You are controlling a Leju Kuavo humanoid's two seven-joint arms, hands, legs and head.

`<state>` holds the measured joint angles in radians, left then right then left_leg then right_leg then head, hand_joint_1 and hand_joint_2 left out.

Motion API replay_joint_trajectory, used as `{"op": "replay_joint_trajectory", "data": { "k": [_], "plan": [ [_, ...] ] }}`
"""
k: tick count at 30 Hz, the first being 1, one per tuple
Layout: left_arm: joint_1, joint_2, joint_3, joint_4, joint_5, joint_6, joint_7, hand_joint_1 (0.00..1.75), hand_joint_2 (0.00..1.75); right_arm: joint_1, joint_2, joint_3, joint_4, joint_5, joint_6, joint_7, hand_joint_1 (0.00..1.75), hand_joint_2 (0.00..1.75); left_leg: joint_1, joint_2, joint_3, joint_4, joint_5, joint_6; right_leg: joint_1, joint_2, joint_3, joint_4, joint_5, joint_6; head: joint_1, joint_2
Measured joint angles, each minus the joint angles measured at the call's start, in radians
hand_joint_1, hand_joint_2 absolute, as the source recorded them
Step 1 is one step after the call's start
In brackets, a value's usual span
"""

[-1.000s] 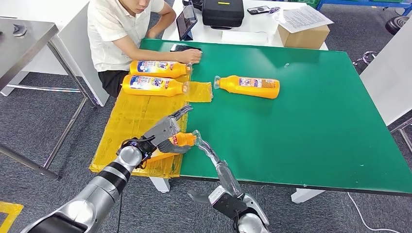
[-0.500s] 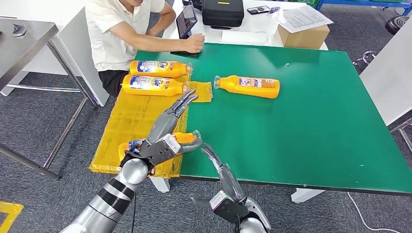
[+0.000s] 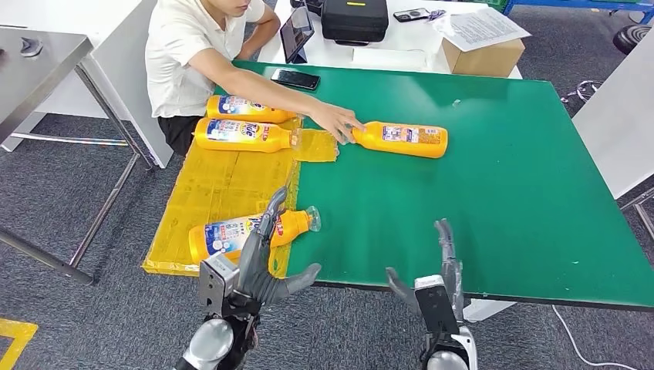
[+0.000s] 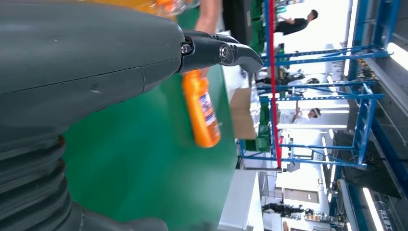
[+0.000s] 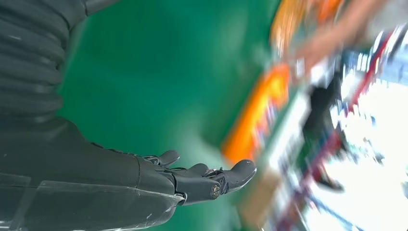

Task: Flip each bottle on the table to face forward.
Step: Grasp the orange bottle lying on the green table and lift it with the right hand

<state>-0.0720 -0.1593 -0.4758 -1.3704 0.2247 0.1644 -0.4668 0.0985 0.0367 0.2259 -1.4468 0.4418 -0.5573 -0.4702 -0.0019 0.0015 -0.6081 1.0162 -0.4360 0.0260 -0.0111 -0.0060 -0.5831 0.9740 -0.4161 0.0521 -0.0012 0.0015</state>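
Green table (image 3: 501,200): person's hand (image 3: 336,121) covers far bottle's (image 3: 405,139) cap.

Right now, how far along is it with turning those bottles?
Nearest bottle lies label-up on the yellow sheet, apparently done. Both the left hand and the right hand are open, holding nothing. A person's hand touches the far bottle, probably next.

This looks like an industrial lab or test hall. Grey carpet tiles (image 3: 77,169) cover the floor around a green surface (image 3: 493,185), and a steel bench (image 3: 38,54) stands beside it. Tall blue metal racking (image 4: 365,96) fills the bright background, and people stand among it.
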Motion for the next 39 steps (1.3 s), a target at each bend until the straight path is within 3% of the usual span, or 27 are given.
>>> {"op": "replay_joint_trajectory", "data": {
  "k": [3,5,9,13,21,26,34,39],
  "plan": [
    [0.009,-0.007,-0.005,-0.003,0.001,0.000,-0.007,0.00,1.75,-0.006,-0.003,-0.117,-0.023,0.430,-0.110,-0.012,0.00,1.75,0.000,0.000,0.000,0.000,0.000,0.001,0.000,0.000,0.000,0.000,0.000,0.000,0.000,0.000],
    [0.008,-0.014,-0.006,-0.003,0.000,-0.001,-0.008,0.00,1.75,-0.017,-0.012,-0.197,-0.024,0.661,-0.132,-0.002,0.00,1.75,0.000,0.000,0.000,0.000,0.001,0.001,0.000,0.000,0.001,0.000,0.001,0.000,0.000,0.000],
    [0.001,-0.029,-0.007,-0.003,-0.003,-0.003,-0.008,0.00,1.75,-0.067,-0.047,-0.328,0.001,0.835,-0.134,0.048,0.00,1.75,-0.002,0.000,0.000,0.000,0.002,0.003,-0.002,0.000,0.001,0.000,0.002,0.002,0.000,0.000],
    [-0.010,-0.038,-0.011,-0.003,-0.008,-0.002,-0.009,0.00,1.75,-0.133,-0.099,-0.369,0.076,0.868,-0.134,0.105,0.00,1.75,-0.003,0.000,0.000,0.000,0.003,0.004,-0.003,0.000,0.001,0.000,0.003,0.003,0.000,0.000],
    [-0.027,-0.047,-0.032,0.009,-0.010,-0.006,-0.003,0.00,1.75,-0.235,-0.179,-0.332,0.239,0.903,-0.134,0.193,0.00,1.75,-0.004,0.000,0.000,0.000,0.003,0.004,-0.003,0.000,0.001,0.000,0.003,0.003,0.000,0.000],
    [-0.034,-0.049,-0.035,0.018,-0.010,-0.007,0.000,0.00,1.75,-0.267,-0.196,-0.308,0.302,0.891,-0.134,0.205,0.00,1.75,-0.004,0.000,-0.001,0.000,0.003,0.004,-0.003,0.000,0.000,0.000,0.003,0.003,0.000,0.000],
    [-0.041,-0.049,-0.045,0.040,-0.009,0.000,0.007,0.00,1.75,-0.356,-0.205,-0.217,0.486,0.754,-0.129,0.212,0.00,1.75,-0.004,0.000,-0.001,0.000,0.004,0.004,-0.003,-0.001,0.000,0.000,0.003,0.003,0.000,0.000],
    [-0.046,-0.049,-0.050,0.048,-0.006,0.003,0.010,0.00,1.75,-0.384,-0.201,-0.166,0.552,0.662,-0.075,0.191,0.00,1.75,-0.004,0.000,-0.002,0.000,0.004,0.004,-0.003,0.000,0.000,0.000,0.003,0.003,0.000,0.000]
  ]
}}
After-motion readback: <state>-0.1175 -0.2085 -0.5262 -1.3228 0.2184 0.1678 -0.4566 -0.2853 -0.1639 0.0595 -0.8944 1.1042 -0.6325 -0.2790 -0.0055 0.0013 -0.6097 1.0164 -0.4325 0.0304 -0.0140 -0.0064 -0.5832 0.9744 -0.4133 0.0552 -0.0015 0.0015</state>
